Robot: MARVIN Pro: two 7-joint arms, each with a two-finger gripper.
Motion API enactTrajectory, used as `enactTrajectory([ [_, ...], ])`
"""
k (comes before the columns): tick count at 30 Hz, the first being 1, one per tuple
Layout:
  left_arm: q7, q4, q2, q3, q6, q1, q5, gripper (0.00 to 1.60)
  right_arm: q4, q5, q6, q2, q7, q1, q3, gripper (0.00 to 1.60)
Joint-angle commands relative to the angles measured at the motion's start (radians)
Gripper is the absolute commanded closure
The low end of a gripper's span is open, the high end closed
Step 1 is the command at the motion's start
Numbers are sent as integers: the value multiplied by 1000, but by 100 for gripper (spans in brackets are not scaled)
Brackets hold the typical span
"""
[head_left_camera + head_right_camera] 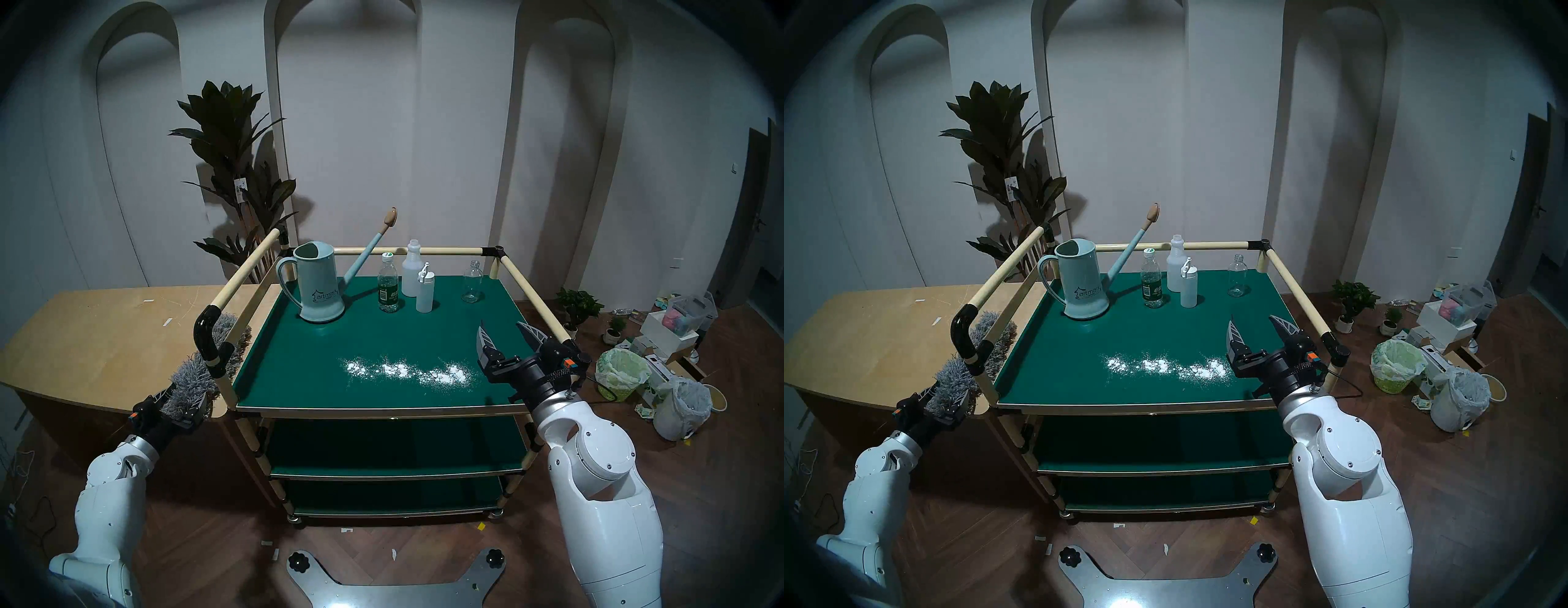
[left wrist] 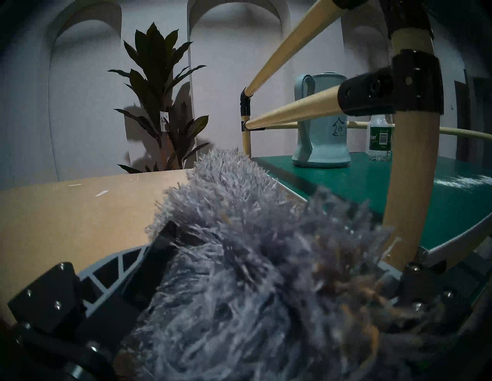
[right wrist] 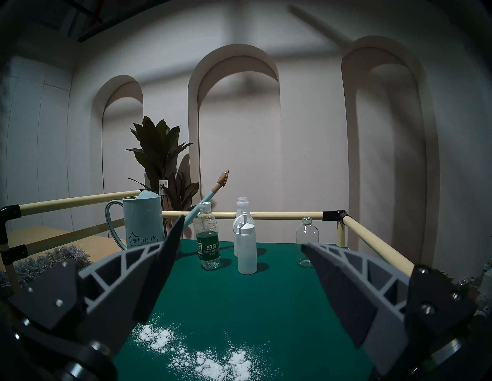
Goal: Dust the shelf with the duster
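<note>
Grey fluff fills the spread jaws of the left gripper (image 1: 180, 403) as the duster (image 1: 199, 369) lies on the wooden table (image 1: 97, 331) at nine o'clock of the shelf (image 1: 339, 339), touching its corner post, while the right gripper (image 1: 507, 335) hangs wide and empty at four o'clock beside white powder (image 1: 407, 370).

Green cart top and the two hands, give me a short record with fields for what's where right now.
surface: dark-green top shelf of the railed cart
mess: white powder patch near the front edge
duster: fluffy grey microfibre duster on the tan wooden table, outside the cart's left rail
left hand: open, fingers either side of the duster's near end
right hand: open, empty, over the shelf's right side
back row: pale-blue watering can, four bottles
</note>
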Motion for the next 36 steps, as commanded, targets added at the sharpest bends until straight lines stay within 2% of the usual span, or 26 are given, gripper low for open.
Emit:
enactTrajectory([
  [1, -30, 25, 18, 10, 6, -49, -5, 0, -12, 9, -12, -3, 2, 21, 5, 0],
  [4, -44, 42, 23, 20, 14, -54, -1, 0, -13, 8, -13, -5, -3, 21, 5, 0],
  [6, -52, 54, 25, 24, 21, -59, -3, 11, -12, 8, -15, -5, -6, 20, 6, 0],
  [9, -54, 71, 26, 32, 14, -64, 1, 36, -11, 9, -16, -5, -8, 19, 7, 0],
  [12, -54, 78, 27, 36, 10, -67, 1, 43, -13, 8, -17, -6, -11, 18, 8, 0],
  [14, -57, 75, 27, 39, 7, -65, 0, 59, -10, 9, -18, -6, -12, 18, 9, 0],
  [15, -58, 72, 26, 39, 6, -63, -2, 74, -9, 10, -18, -6, -13, 18, 10, 0],
  [18, -61, 61, 25, 40, 3, -58, -5, 100, -8, 9, -19, -7, -16, 19, 9, 0],
  [20, -63, 55, 25, 39, -1, -54, -7, 135, -7, 10, -19, -7, -17, 19, 9, 0],
  [21, -63, 51, 24, 38, -1, -50, -8, 160, -6, 11, -20, -7, -17, 20, 9, 0],
  [27, -45, 7, 14, 20, -1, -17, -16, 160, 4, 14, -22, -6, -17, 23, 10, 0],
  [36, 68, -92, -11, -25, 21, 41, -14, 160, 12, 20, -25, -5, -12, 25, 12, 0],
])
